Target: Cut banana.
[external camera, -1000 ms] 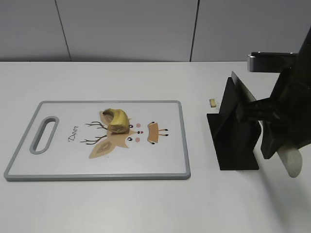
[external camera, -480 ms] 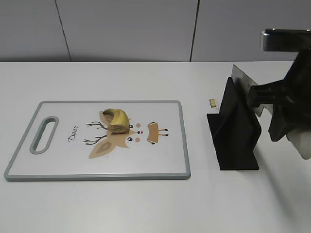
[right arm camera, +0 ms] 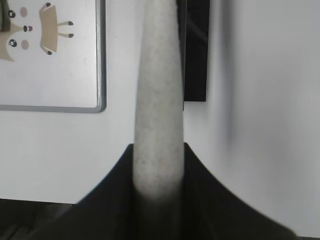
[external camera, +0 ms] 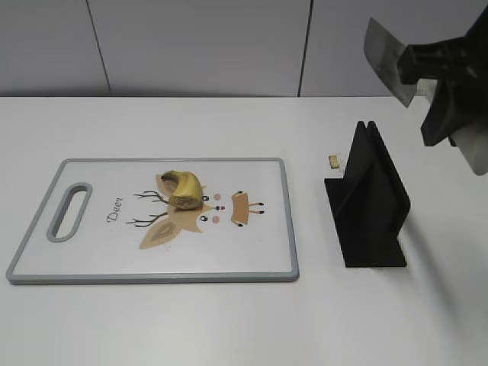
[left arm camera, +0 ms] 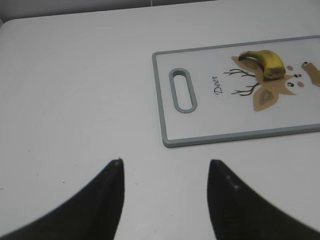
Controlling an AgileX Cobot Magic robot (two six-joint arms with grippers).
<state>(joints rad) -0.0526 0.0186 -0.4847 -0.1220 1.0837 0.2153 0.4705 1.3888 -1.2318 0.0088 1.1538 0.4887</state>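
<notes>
Right claw [right arm camera: 159, 172] grips the knife [external camera: 390, 61] high over the tabletop; left claw [left arm camera: 165, 172] gapes empty. The curled banana [external camera: 183, 189] could roll under the blade.

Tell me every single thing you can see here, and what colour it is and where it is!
cutting board: 1, white with grey rim and deer picture, table's left
banana: 1 piece, yellow-brown, on the board's middle
knife stand: 1, black, right of the board
small crumb: 1, tan, on the table behind the stand
knife: 1, silver blade, pale handle, held high at upper right
table: 1, white
left gripper: 1, black, open, above bare table
right gripper: 1, black, shut on the knife handle
</notes>
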